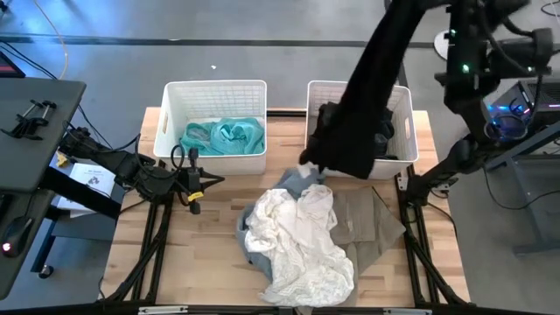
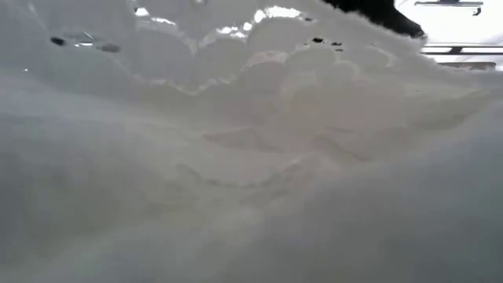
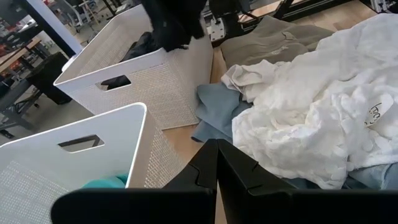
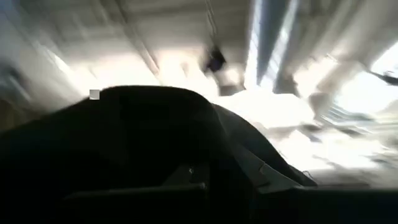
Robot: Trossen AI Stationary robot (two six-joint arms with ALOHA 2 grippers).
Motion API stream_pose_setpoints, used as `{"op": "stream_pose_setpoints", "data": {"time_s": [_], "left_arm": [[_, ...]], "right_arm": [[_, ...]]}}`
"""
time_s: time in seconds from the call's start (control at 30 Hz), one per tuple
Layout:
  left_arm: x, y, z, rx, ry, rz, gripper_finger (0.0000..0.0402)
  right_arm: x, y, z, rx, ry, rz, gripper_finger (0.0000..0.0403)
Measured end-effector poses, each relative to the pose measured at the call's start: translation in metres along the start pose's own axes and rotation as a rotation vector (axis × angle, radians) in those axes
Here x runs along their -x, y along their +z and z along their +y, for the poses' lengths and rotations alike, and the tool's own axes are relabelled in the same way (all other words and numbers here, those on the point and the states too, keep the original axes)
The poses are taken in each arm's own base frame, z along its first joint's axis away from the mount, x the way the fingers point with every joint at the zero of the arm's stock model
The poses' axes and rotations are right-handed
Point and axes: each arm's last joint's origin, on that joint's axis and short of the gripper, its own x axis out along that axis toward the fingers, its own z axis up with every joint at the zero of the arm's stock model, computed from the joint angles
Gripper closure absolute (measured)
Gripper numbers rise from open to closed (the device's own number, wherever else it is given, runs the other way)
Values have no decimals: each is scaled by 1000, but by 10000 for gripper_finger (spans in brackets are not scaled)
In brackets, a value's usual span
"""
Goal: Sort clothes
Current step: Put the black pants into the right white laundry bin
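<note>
Overhead, we see a long black garment hanging from high up over the right basket, its lower end draping down past the basket's near-left corner toward the table. It hangs from our right arm, which is raised out of the top of the high view, so the right gripper itself does not show there. In the right wrist view dark fabric covers most of the frame and hides the fingers, so we cannot tell how far they are open. More black clothing lies inside the right basket.

Our left gripper waits at the left side of the table, just near the left basket, with its two fingers pressed together and nothing between them. A teal garment lies inside that left basket.

On the table, near the baskets, sits the unsorted pile: a white garment on top, a light blue denim piece showing at its far edge, and a beige garment spread flat to its right. White cloth fills almost all of the low view.
</note>
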Motion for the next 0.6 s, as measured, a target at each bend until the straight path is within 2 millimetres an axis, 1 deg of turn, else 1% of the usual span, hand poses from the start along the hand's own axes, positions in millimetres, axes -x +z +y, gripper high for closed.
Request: {"op": "stream_pose_setpoints", "data": {"time_s": [0.07, 0.13, 0.2, 0.3, 0.4, 0.47, 0.53, 0.6], "left_arm": [[0, 0, 0, 0, 0, 0, 401], [0, 0, 0, 0, 0, 0, 401], [0, 0, 0, -9, 0, -1, 401], [0, 1, 0, -9, 1, -6, 402], [0, 1, 0, -9, 1, -6, 401], [0, 1, 0, -8, 1, -6, 402], [0, 1, 0, -4, 1, -5, 401], [0, 0, 0, -5, 1, -5, 401]], "right_arm": [[-7, -19, 6, 148, -35, 160, 391], [-12, -43, 15, 306, -22, 308, 391], [-15, -72, 27, 426, 26, 442, 391], [-12, -119, 40, 544, 126, 642, 391], [-1, -170, 52, 625, 287, 874, 391], [11, -200, 61, 619, 408, 1048, 391], [26, -225, 71, 601, 541, 1232, 391], [43, -243, 80, 577, 662, 1423, 391]]}}
